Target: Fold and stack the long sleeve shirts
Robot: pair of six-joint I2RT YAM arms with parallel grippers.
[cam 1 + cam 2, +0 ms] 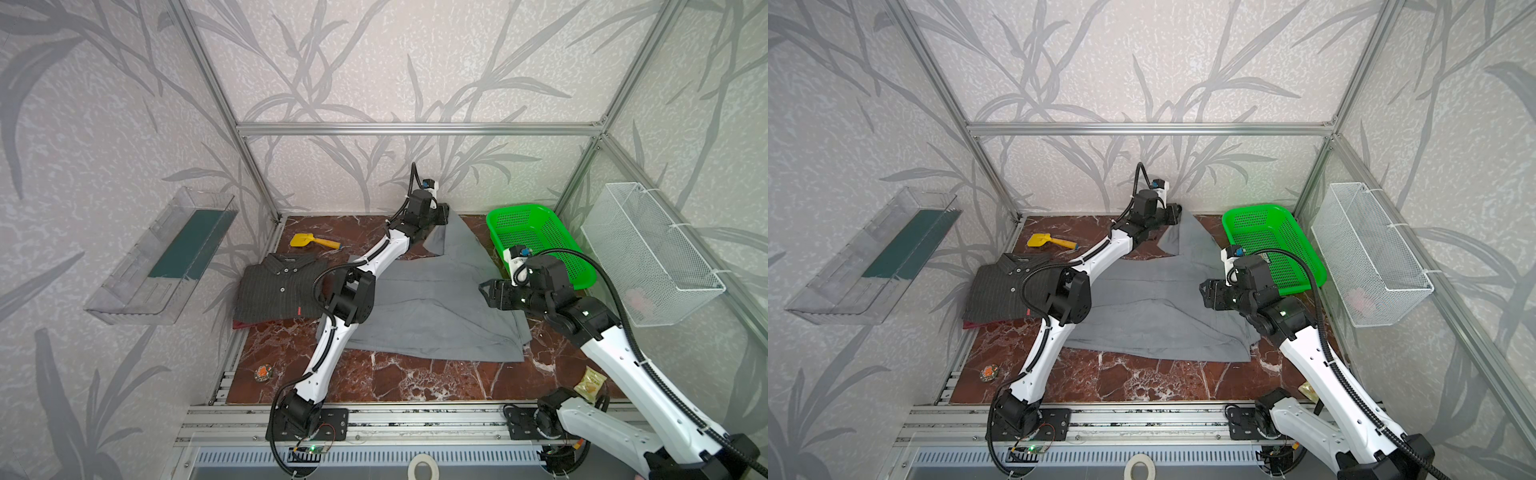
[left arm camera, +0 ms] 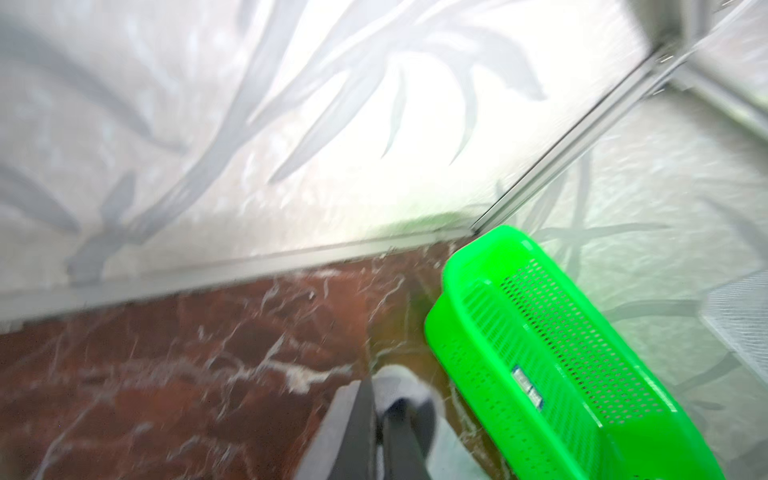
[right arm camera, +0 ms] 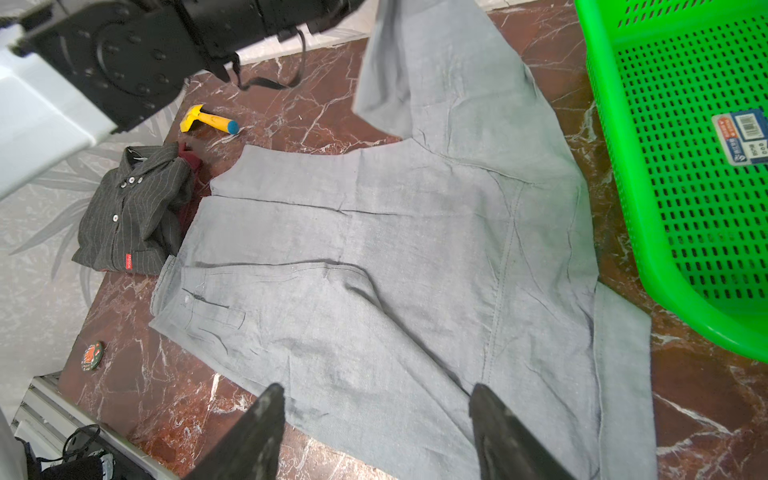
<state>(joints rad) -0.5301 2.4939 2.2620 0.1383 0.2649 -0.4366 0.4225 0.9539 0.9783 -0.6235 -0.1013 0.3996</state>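
Two of three shirts look finished.

Both top views: the pinstriped shirt (image 1: 278,291) lies folded at the bench's left edge, on the dark red garment (image 1: 243,324), which shows only as a sliver. The light-grey shirt (image 1: 436,307) sprawls unfolded mid-bench. The left end effector (image 1: 446,212) lifts one sleeve at the back edge. The right end effector (image 1: 484,289) hovers over the shirt's right side. Judgement: folding and stacking the grey shirt remain.

Left wrist view, blurred: the left end effector (image 2: 376,419) is clenched on grey cloth, with the green basket (image 2: 478,266) just beside. This hold also shows from above.

Right wrist view: the right end effector (image 3: 376,399) is released and empty over the grey shirt (image 3: 374,249). Only here, a buttoned cuff seems to lie across the body.
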